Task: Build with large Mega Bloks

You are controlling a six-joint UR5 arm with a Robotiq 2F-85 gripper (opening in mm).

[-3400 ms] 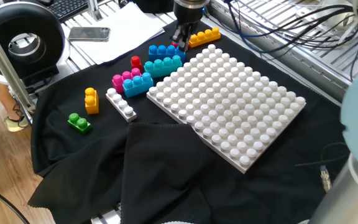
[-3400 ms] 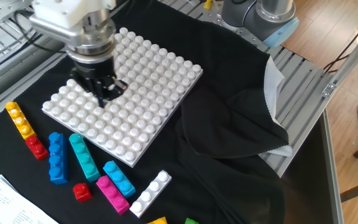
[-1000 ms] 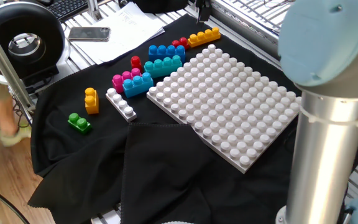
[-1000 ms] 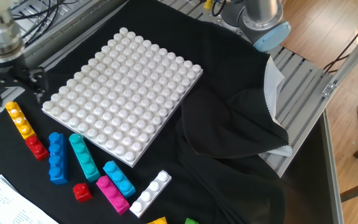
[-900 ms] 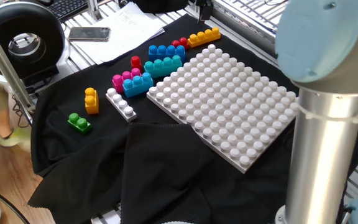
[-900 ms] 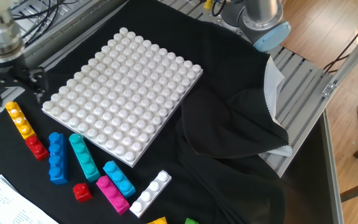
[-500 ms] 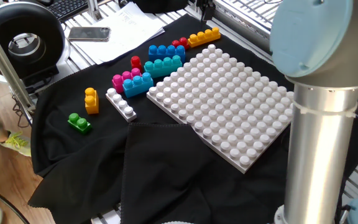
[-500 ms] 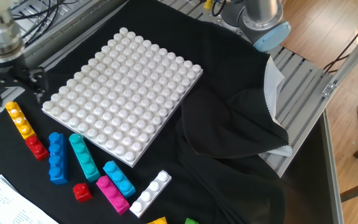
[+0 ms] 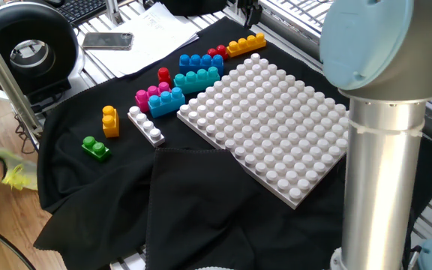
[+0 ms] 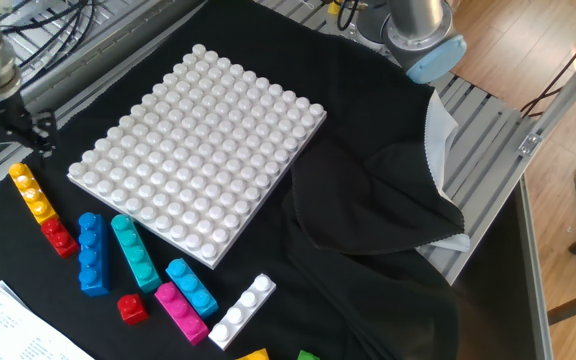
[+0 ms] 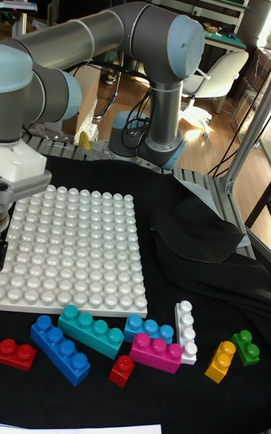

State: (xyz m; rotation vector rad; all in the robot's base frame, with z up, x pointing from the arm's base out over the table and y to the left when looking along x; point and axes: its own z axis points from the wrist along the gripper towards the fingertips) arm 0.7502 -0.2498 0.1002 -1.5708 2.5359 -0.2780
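Claw (image 10: 6, 135) over the far end of the yellow-orange brick (image 10: 30, 192), nothing gripped.

My fingers stand spread apart and empty. The brick lies directly beneath and slightly toward the red brick (image 10: 59, 238), on the black cloth (image 10: 368, 250) just off the white studded board (image 10: 198, 150). Its long axis runs alongside the board's edge, studs up, one end touching the red brick. I judge a straight descent, fingers across the narrow width, is required. The remaining bricks lie grouped along the same edge.
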